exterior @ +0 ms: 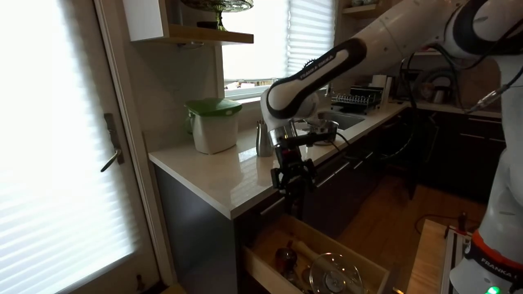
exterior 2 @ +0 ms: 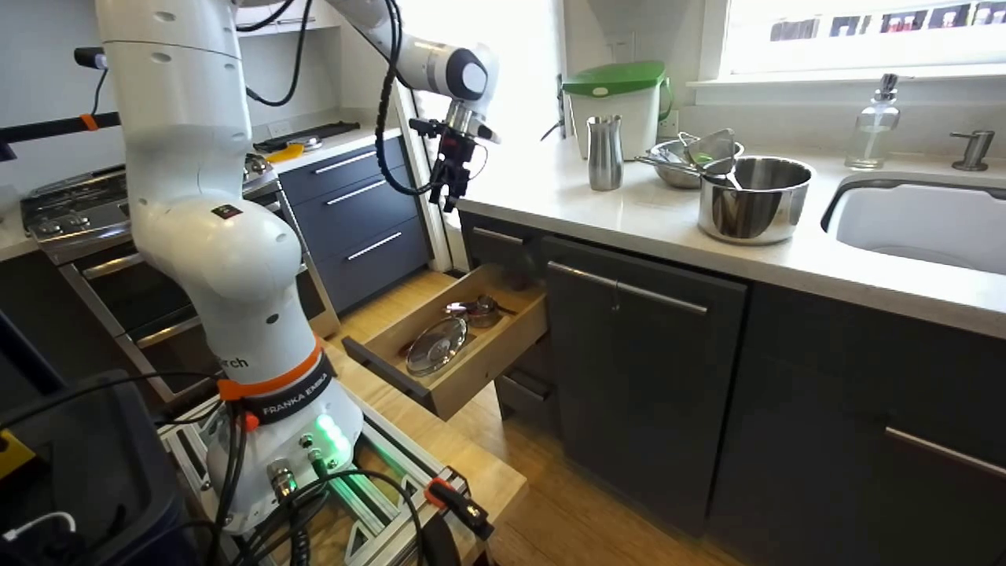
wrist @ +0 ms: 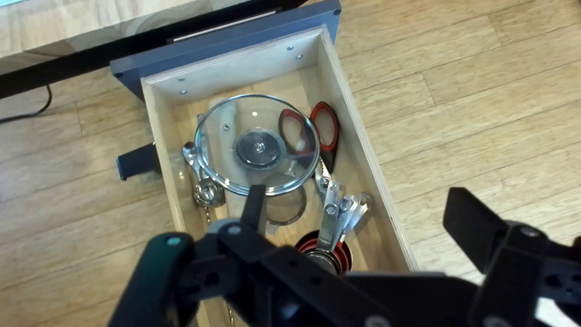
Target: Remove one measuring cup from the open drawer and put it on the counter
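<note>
1. Exterior view: bench (exterior 2: 652, 211), dest.; edge may get clipped on way up if clearance poor.
2. Drawer (wrist: 245, 69): pulled out; could slide if bumped.
3. Hand (wrist: 363, 209): jaws wide apart, nothing held; one jaw shows beyond drawer wall, so straight drop might strike it.
4. Glass lid (wrist: 258, 147): may shift/chip if brushed.
5. Measuring cups (wrist: 327, 229): in drawer, nested; handles overlap, so 2+ may lift tog.

In an exterior view, 1 door (exterior: 61, 155) and the window (exterior: 255, 45) glare white, leaving the cabinets (exterior: 343, 198) dim.
</note>
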`<state>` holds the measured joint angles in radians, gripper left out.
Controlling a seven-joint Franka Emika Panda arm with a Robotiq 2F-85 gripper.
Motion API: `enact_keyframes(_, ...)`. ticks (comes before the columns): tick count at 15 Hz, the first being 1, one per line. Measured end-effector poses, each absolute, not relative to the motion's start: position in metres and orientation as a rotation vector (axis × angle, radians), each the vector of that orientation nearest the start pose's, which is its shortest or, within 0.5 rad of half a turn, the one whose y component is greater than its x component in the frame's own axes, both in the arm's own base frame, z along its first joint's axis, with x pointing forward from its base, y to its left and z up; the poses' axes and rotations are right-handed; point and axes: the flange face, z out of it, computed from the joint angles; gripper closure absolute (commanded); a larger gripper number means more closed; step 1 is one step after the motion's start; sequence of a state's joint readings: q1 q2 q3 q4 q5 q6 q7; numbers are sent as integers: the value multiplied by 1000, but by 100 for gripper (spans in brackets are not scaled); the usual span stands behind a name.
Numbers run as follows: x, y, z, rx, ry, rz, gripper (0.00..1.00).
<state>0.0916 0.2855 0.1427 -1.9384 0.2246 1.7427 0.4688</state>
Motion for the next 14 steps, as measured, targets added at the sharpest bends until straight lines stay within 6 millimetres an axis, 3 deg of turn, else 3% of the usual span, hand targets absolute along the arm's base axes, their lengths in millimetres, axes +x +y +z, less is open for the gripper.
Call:
enact_keyframes(1,539,139,296,-2893,498,854,0)
enact_keyframes(3,546,131,283,-2866,517,881,0)
enact_keyframes(8,543,141,290,-2895,477,867,0)
enact_keyframes(11,523,171,284,-2931,475,890,0)
enact_keyframes(14,497,214,264,-2923,526,841,0)
